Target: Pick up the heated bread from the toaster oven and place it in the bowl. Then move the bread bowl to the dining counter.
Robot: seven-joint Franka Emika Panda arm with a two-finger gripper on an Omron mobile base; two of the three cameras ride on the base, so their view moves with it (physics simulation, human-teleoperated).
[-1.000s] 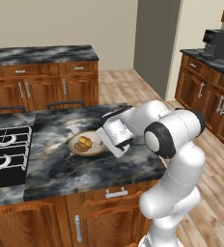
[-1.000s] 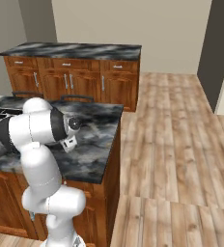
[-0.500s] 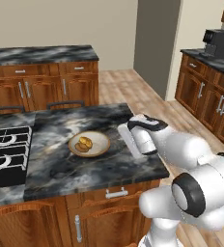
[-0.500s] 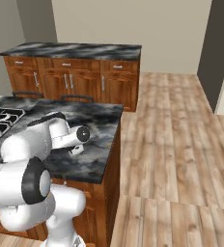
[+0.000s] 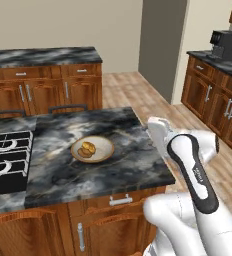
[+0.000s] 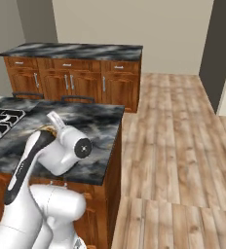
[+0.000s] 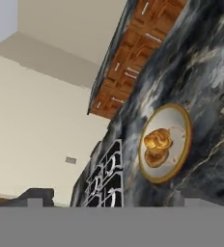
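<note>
The arm has swung back off the dining counter (image 5: 113, 165). The bowl (image 5: 92, 149) rests there holding golden bread (image 5: 87, 148). The gripper holds nothing.

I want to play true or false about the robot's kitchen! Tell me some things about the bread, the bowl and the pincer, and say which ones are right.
1. The bread is lying in the bowl. True.
2. The bowl stands on the wooden floor. False: it stands on the dark marbled dining counter.
3. The cooktop is set into the same counter as the bowl. True.
4. The pincer is squeezing the bowl's rim. False: in the hand view the two finger tips rise at the bottom, apart from the bowl and touching nothing.
5. The bowl sits on top of the cooktop's burners. False: it sits on bare stone beside the cooktop.
</note>
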